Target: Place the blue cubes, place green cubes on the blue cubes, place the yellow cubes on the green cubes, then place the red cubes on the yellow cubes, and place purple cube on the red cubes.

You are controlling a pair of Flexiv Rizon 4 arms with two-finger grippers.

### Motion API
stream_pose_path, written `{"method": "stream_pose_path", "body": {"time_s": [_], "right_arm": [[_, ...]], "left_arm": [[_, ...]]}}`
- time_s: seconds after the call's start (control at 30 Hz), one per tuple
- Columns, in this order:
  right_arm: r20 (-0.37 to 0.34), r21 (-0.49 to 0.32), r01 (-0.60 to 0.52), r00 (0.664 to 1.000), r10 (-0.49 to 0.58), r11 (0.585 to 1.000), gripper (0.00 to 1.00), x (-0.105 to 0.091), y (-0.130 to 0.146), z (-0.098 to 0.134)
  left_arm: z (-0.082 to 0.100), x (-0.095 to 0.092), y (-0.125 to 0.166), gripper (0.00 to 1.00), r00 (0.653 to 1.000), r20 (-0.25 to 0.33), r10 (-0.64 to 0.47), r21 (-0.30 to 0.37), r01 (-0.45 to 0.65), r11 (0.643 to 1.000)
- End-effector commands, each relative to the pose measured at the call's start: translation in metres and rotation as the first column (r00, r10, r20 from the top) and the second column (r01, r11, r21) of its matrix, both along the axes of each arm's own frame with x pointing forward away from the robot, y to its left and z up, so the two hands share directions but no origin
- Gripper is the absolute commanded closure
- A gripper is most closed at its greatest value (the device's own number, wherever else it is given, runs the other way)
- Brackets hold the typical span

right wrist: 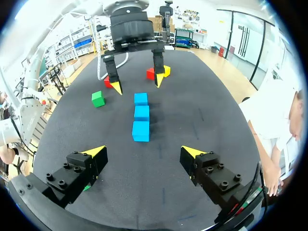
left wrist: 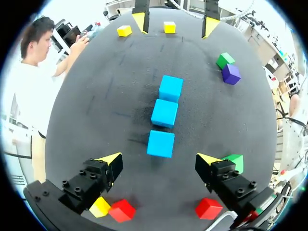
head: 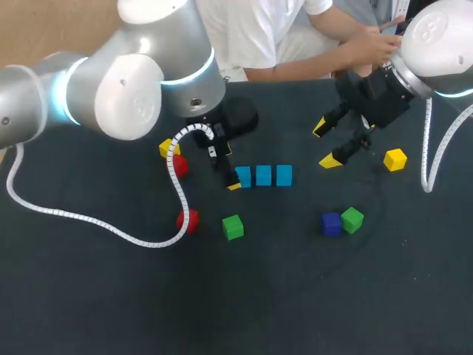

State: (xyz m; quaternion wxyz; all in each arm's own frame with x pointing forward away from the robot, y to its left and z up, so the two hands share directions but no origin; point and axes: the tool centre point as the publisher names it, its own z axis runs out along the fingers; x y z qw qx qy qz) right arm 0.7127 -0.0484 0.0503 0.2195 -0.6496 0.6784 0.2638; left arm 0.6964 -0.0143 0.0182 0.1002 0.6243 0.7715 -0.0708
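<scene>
between the wide-open, empty left and right jaws, a row of three blue cubes [head: 264,175]

The row of three blue cubes [head: 264,175] blocked the middle of the surface [head: 295,296]. The left end effector [left wrist: 160,160], fingers spread, crowded the row's 9 o'clock end, and its cable [head: 177,177] trailed past the far red cube [head: 179,166] and the near red cube [head: 188,220]. At 2 o'clock the right end effector [head: 325,146] hung apart, fingers spread. Toward 6 o'clock bare surface ran to the green cube [head: 233,227] at 7 and the purple cube [head: 331,222] at 5.
</scene>
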Motion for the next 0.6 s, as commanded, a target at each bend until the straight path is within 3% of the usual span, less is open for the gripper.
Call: {"method": "stream_pose_path", "body": {"time_s": [0.03,0.37,0.6], "right_arm": [[0.002,0.001,0.001,1.000,-0.001,1.000,0.00,-0.001,0.000,0.000],[0.002,0.001,0.001,1.000,-0.001,1.000,0.00,-0.001,0.000,0.000],[0.002,0.001,0.001,1.000,-0.001,1.000,0.00,-0.001,0.000,0.000]], "left_arm": [[0.004,-0.012,0.011,0.00,1.000,0.025,0.012,-0.016,-0.012,1.000],[0.016,-0.031,0.009,0.00,0.999,0.050,0.010,0.007,-0.011,1.000],[0.025,-0.043,0.027,0.00,0.995,0.090,0.033,-0.090,-0.024,0.996]]}}
